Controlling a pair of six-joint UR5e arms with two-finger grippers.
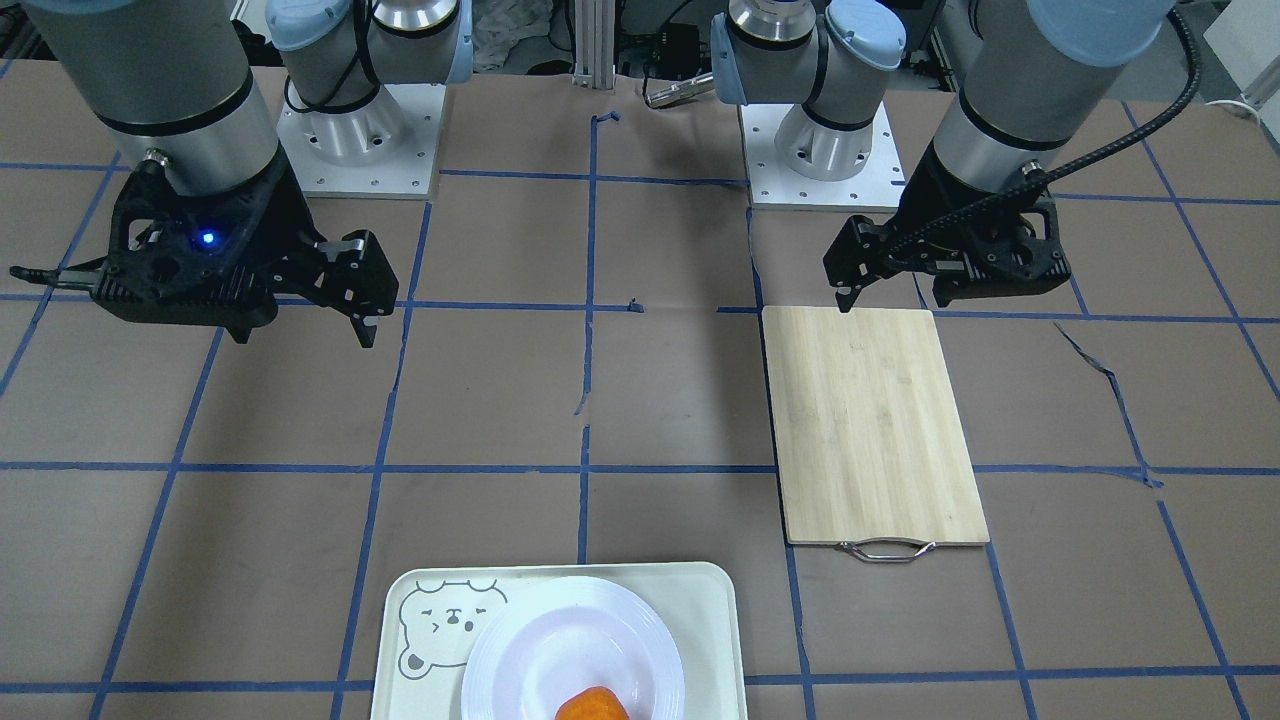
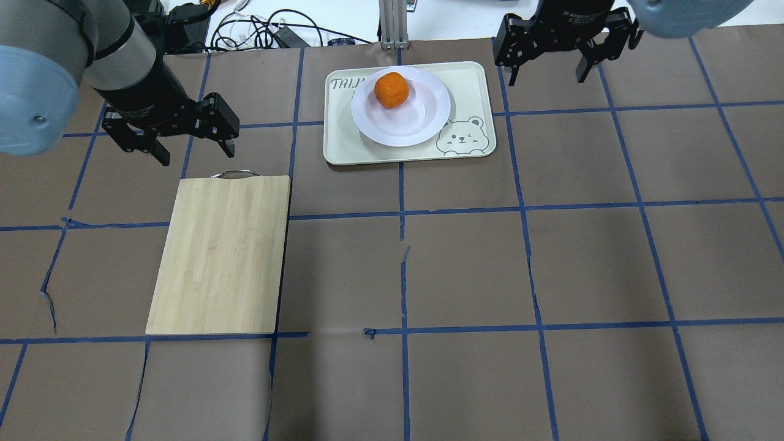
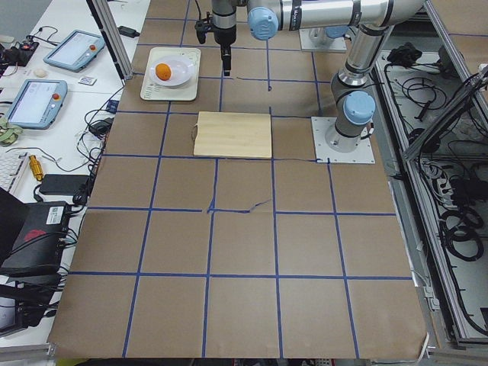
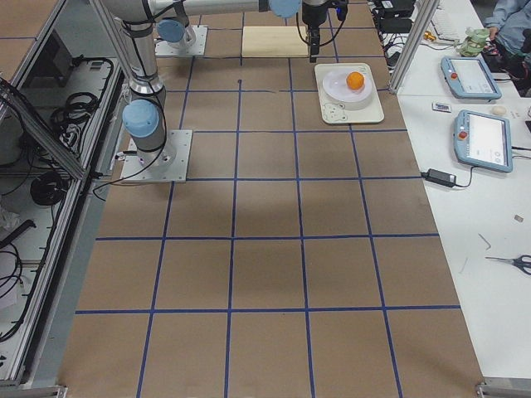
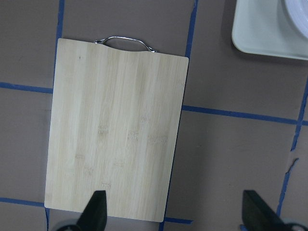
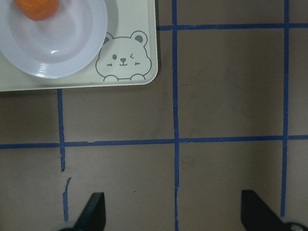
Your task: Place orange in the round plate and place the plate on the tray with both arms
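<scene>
The brown paper-covered surface [image 2: 551, 263] is crossed by a grid of blue tape. Clock directions here follow the overhead view.

The left arm [image 2: 116, 55] comes in at 10 o'clock. Its jaws are spread wide with nothing between them, and they hang high over the bamboo cutting board [image 2: 220, 257]. In the left wrist view both dark fingertips [image 5: 96, 211] sit far apart at the bottom edge, with the board filling the frame ahead of them.

The right arm [image 1: 150, 100] comes in at 1 o'clock. Its jaws are also wide apart and hold nothing. They hang high, out past the near right corner of the tray [image 2: 474, 86], and a blue light [image 1: 208, 238] glows on the housing above them.

The cutting board lies flat at 9 o'clock, its metal handle [image 2: 233, 174] pointing to 12.

The pale rectangular tray lies at 12 o'clock, near the far edge. A grey bear face [image 2: 463, 136] is printed at its 4 o'clock corner.

The round plate [image 2: 401, 125] rests on the tray, covering the middle and reaching the far rim.

The orange [image 2: 391, 90] sits in the plate, toward 11 o'clock of the sunken centre. It lies between 10 and 11 o'clock from the right jaws and between 1 and 2 o'clock from the left jaws, well apart from both.
</scene>
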